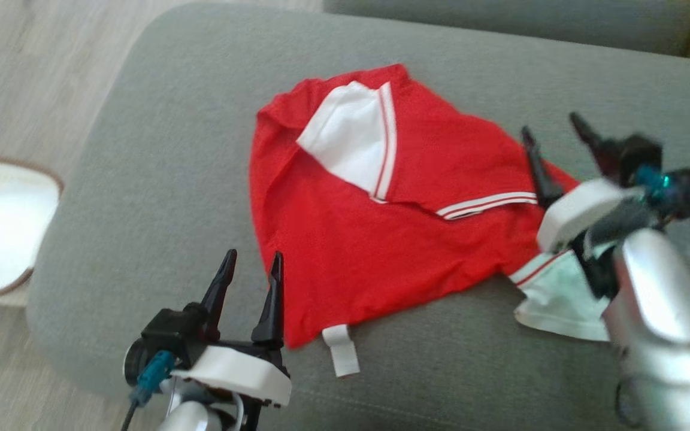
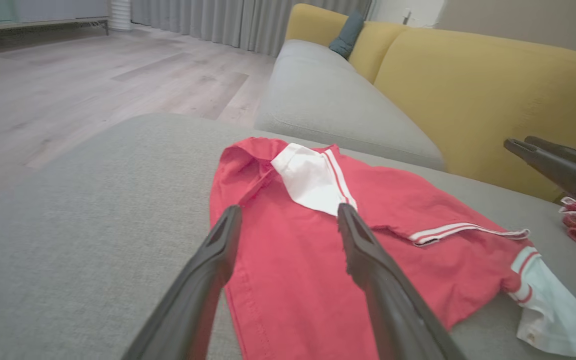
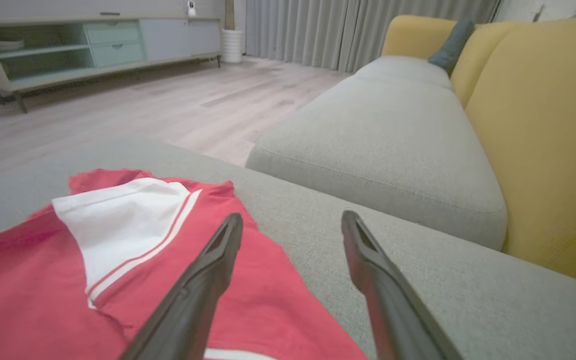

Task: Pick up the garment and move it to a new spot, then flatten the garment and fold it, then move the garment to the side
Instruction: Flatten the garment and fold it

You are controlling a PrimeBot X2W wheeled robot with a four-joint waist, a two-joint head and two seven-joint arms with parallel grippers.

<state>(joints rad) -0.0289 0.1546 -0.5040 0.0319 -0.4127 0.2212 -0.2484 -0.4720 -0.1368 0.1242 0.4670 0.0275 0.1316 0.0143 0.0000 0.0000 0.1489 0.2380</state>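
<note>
At the near hem of the red shirt [image 1: 381,251], the left gripper [image 1: 254,257] spreads its two tapered dark fingers, holding nothing; the right gripper [image 1: 550,126] gapes empty beside one white, stripe-edged sleeve [image 1: 554,299]. This single soft, rumpled garment lies on a grey woven sofa cushion [image 1: 141,179].

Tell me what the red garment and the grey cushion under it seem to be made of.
Red garment: soft matte cloth, probably a cotton-type knit; it creases and drapes limply. Grey cushion: matte woven upholstery fabric, likely over padding; a fine speckled weave shows in the wrist views.
</note>
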